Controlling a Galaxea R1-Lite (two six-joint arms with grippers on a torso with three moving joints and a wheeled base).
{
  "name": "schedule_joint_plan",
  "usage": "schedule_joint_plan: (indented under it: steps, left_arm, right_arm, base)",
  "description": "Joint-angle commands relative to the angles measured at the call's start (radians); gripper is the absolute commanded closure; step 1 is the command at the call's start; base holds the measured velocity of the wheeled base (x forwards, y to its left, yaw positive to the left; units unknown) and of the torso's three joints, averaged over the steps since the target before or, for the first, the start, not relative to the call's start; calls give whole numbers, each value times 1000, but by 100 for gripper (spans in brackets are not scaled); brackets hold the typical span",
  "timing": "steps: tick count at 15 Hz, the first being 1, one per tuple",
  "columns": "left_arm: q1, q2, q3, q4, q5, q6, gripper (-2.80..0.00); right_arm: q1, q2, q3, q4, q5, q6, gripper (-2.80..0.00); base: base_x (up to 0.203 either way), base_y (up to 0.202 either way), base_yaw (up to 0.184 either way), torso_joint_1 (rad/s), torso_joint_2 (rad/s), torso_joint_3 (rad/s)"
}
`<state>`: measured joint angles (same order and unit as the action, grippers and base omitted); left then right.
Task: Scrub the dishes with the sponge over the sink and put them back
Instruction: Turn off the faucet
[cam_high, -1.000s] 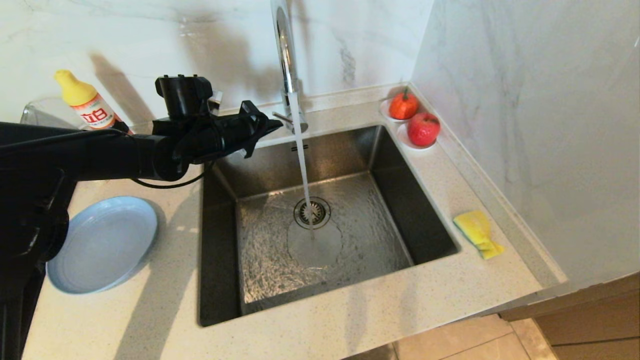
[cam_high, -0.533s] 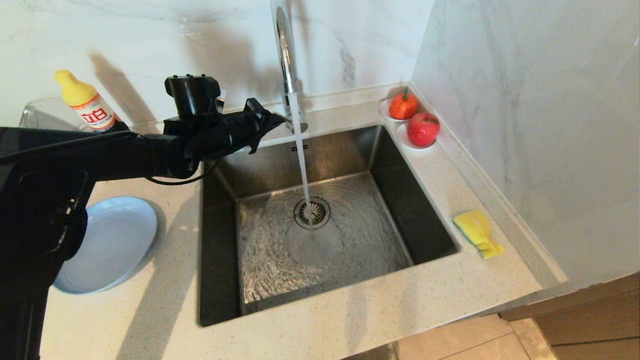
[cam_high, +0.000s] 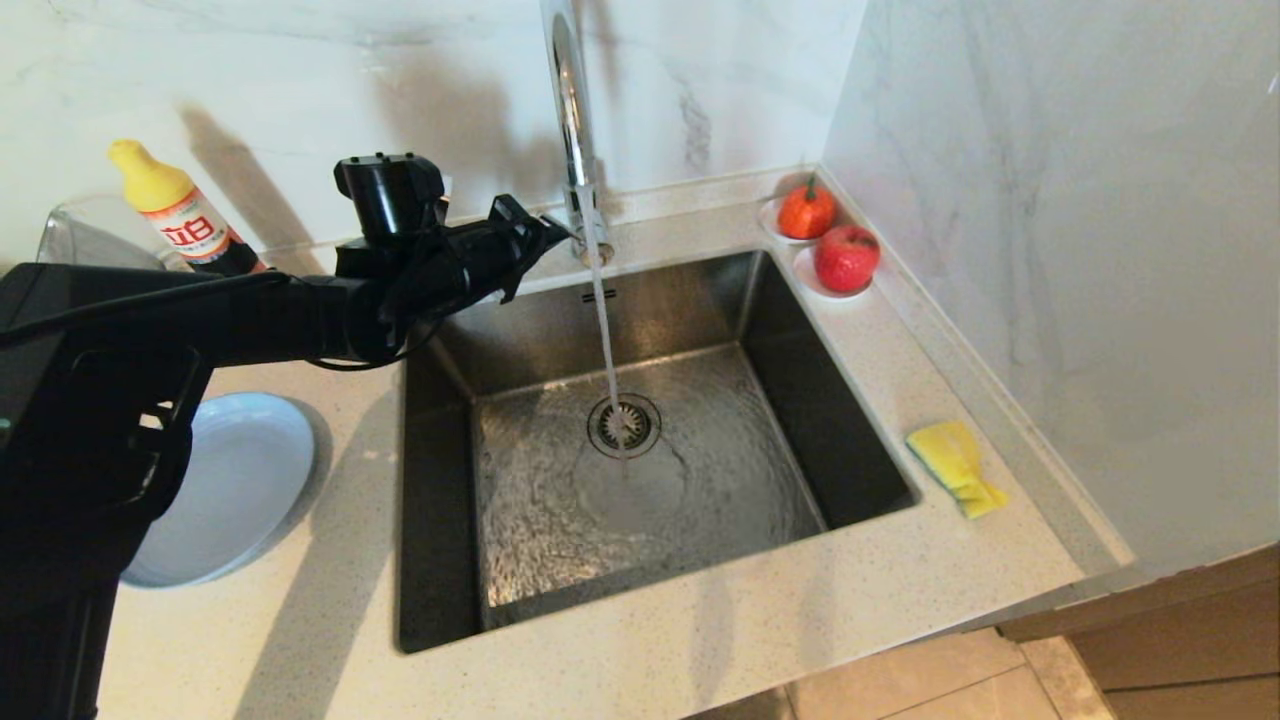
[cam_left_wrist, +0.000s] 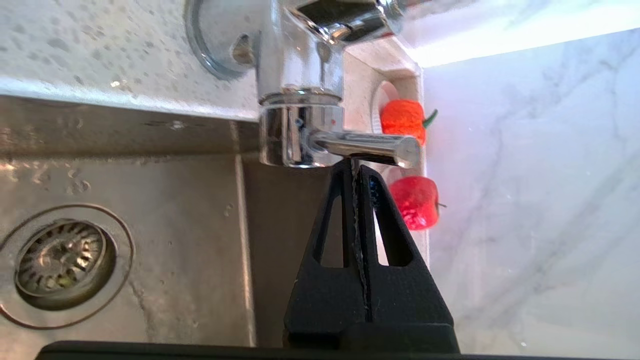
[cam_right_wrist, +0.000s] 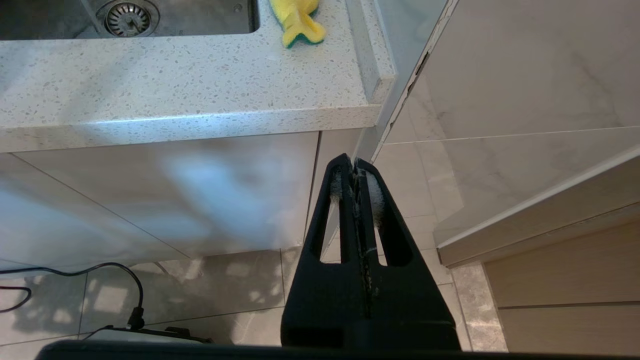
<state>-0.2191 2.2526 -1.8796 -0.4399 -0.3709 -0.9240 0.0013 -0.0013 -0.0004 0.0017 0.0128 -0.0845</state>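
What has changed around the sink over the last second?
The left gripper, fingers shut, has slid toward the faucet until its tip meets the faucet handle, and the water stream has thinned. Nothing was picked up. The grey-blue plate, the sponge and the sink stayed as they were.

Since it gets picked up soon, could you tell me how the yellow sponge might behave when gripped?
The sponge already lies bent and crumpled on the counter, so it probably squashes easily. It looks small and porous, likely light. It appears dry there, so probably not slippery.
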Motion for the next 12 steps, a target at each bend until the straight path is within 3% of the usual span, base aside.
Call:
schedule_joint_plan:
  steps: [1, 12]
  left_arm:
    - [0, 2, 0, -20, -2, -6, 0]
    - [5, 8, -3, -48, 3, 7, 0]
  right_arm:
    - [0, 0, 0, 0, 1, 0, 0]
    - [0, 0, -1, 0, 1, -1, 0]
  base:
    - [0, 0, 0, 0, 0, 0]
    - [0, 0, 0, 0, 0, 0]
